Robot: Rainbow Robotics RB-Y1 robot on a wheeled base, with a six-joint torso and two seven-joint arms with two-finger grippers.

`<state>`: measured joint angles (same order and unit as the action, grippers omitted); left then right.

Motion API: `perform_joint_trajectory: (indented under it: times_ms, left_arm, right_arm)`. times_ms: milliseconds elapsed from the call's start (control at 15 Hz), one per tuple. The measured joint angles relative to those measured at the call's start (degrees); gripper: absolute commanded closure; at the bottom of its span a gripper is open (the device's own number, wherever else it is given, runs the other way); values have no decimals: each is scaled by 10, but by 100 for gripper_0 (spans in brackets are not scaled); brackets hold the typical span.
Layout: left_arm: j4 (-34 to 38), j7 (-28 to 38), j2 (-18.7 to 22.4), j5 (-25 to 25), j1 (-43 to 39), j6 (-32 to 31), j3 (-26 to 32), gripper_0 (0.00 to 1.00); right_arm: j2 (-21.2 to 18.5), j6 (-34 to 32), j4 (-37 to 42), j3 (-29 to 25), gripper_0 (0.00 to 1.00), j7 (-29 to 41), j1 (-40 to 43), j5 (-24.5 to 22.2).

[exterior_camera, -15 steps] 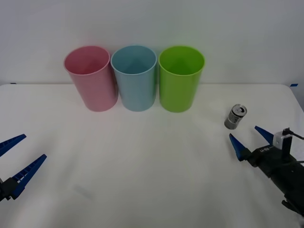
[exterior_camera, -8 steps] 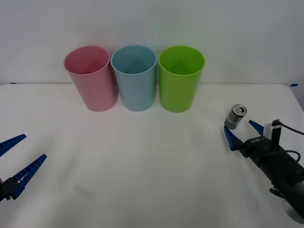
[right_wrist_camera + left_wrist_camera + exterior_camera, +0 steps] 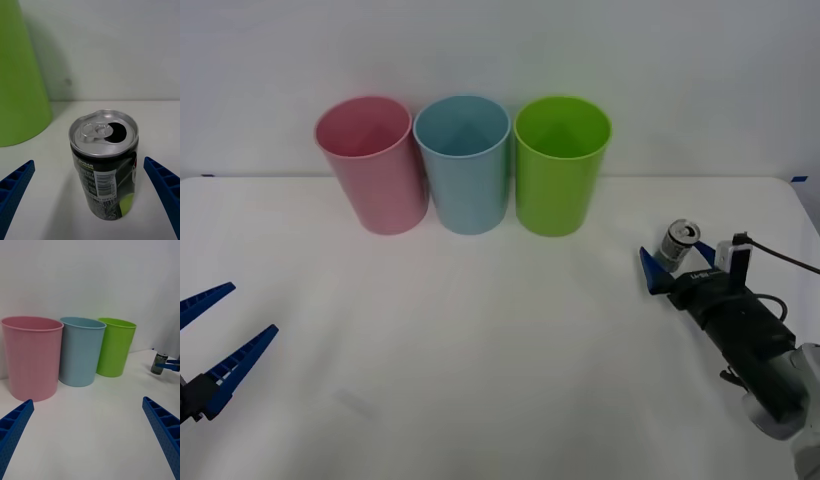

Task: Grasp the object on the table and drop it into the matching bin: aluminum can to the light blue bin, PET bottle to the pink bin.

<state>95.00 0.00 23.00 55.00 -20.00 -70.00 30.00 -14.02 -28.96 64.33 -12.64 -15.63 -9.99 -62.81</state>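
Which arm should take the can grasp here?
Right. The right gripper is open with a finger on each side of the aluminum can, which stands upright on the table. The left gripper sits open at the opposite table edge.

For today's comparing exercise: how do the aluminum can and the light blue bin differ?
The aluminum can is small, silver-grey metal with dark markings; the light blue bin is far taller, plain plastic. The can stands alone at the table's right; the bin stands between two other bins. Both stand upright, round, opened at the top.
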Motion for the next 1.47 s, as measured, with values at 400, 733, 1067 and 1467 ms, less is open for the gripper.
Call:
perform_joint_trajectory:
  times_ms: [400,733,1067,1467]
  left_arm:
    - [0,0,0,0,0,0,0,0]
    - [0,0,0,0,0,0,0,0]
    - [0,0,0,0,0,0,0,0]
    - [0,0,0,0,0,0,0,0]
  right_arm:
    - [7,16,-45,-1,0,-16,-40,-2]
    - [8,24,-57,3,0,-24,-50,-2]
    - [8,26,-57,5,100,-27,-51,-2]
    - [8,27,-57,6,100,-33,-51,3]
